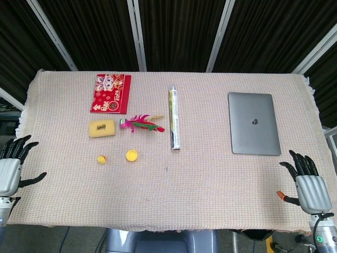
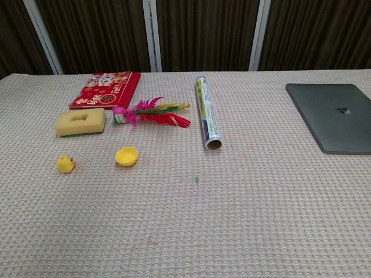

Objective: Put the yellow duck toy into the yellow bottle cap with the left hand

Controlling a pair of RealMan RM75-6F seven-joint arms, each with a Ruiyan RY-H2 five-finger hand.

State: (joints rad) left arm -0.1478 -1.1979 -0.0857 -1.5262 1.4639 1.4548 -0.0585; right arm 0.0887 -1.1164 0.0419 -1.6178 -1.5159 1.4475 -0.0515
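**The duck has not been picked up yet**

The job has not really begun. The yellow duck toy (image 1: 102, 159) sits by itself on the table cloth (image 1: 210, 195), on the left side and a bit toward the near edge. The yellow bottle cap (image 1: 131, 155) lies just to the right of it, mouth up, with nothing inside. The two are near each other but not touching. All the work is left to do: reach for the duck, lift it, carry it the short way right, and drop it in the cap.

The left hand (image 1: 11, 171) hovers at the near left edge of the table, well apart from the duck. Its fingers are spread out and point away toward the far side, and it holds nothing. The right hand (image 1: 308, 187) waits at the near right corner, also with its fingers spread and nothing in it. Both hands show only in the head view; the chest view does not catch them.

The duck is small and round, so I think it could roll or slip if the fingers squeeze it badly. The cap is light too, and may slide if bumped
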